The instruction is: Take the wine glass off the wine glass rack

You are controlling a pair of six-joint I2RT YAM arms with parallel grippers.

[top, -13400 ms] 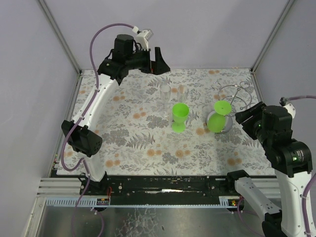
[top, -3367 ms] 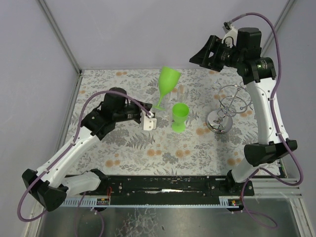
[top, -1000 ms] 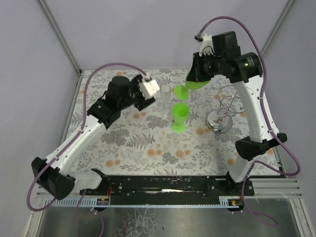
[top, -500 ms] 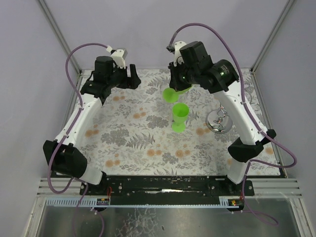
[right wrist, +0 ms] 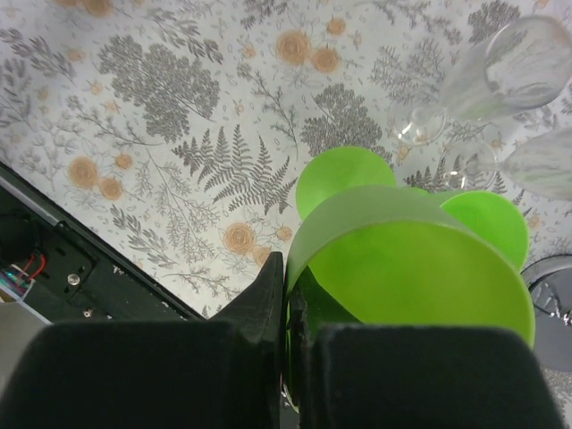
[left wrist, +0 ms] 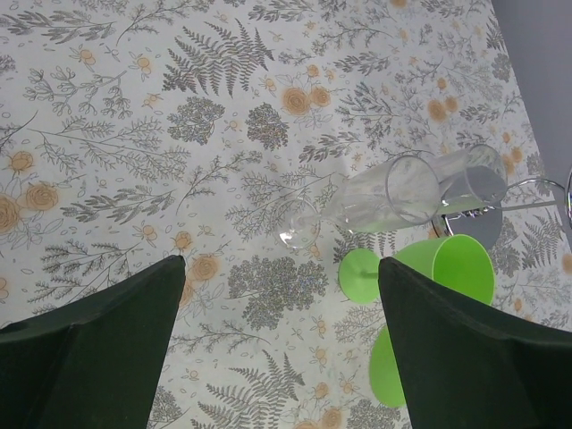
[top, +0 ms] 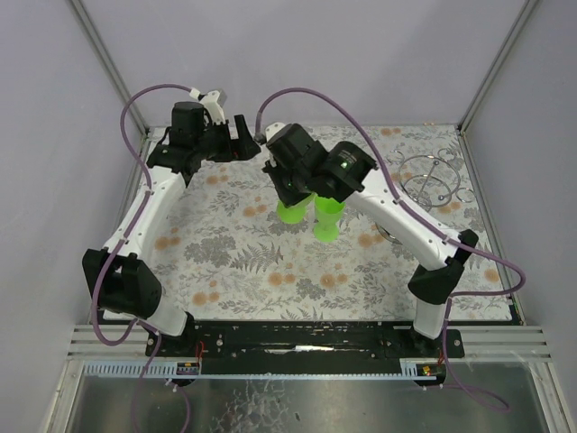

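The right gripper (right wrist: 286,295) stays clamped on the green wine glass (top: 290,213). Since half a second ago it has swung the glass nearer and lower. The glass is now just left of the second green glass (top: 328,218), which stands on the flowered table (top: 225,262). The rack (top: 431,176), where the glass hung earlier, stands well apart at the far right. The left gripper (top: 242,142) has closed slightly, is still open and holds nothing, over the far left of the table.

Wine glass (top: 289,214) hangs just left of goblet (top: 327,218), rack (top: 431,173) well right.
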